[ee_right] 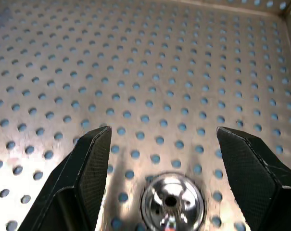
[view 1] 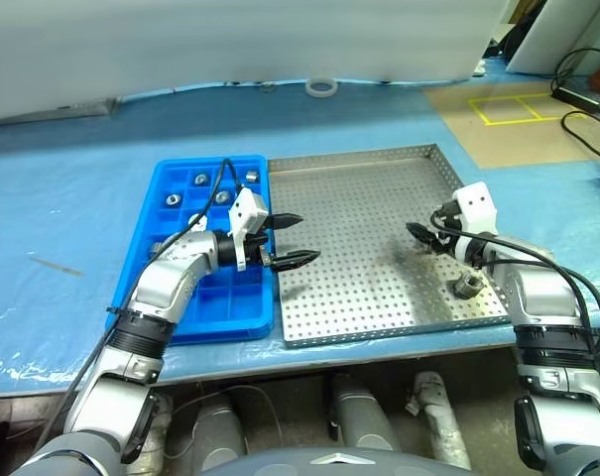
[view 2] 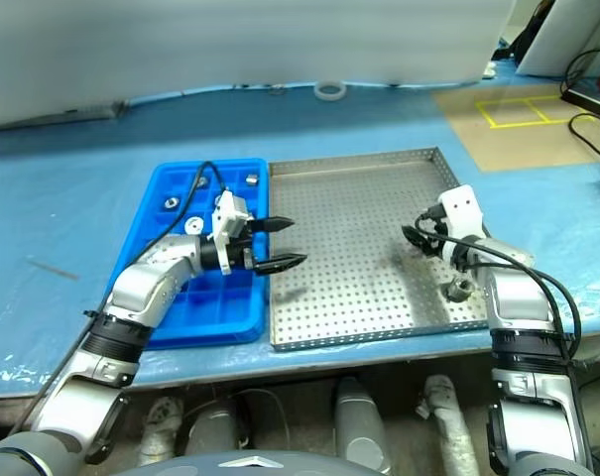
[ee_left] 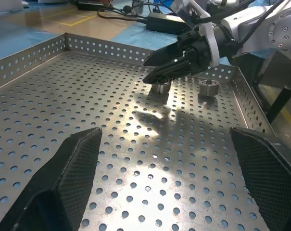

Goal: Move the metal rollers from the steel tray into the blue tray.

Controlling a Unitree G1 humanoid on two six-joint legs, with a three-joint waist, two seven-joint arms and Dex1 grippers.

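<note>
Right pincer (view 1: 424,236), open and empty over a metal roller (ee_right: 171,202) in the steel tray (view 1: 359,169), could nudge it away if misaligned; left pincer (view 1: 293,241) wide open, empty.

A workshop or robot test lab, by the look of it: a long bench under blue plastic sheeting (view 1: 71,228); a perforated steel tray (view 1: 379,159) beside a blue plastic parts tray (view 1: 151,213); black cables (view 1: 587,124) trailing at the far corner; yellow tape squares (view 1: 513,107) marked on a brown board on the bench.
</note>
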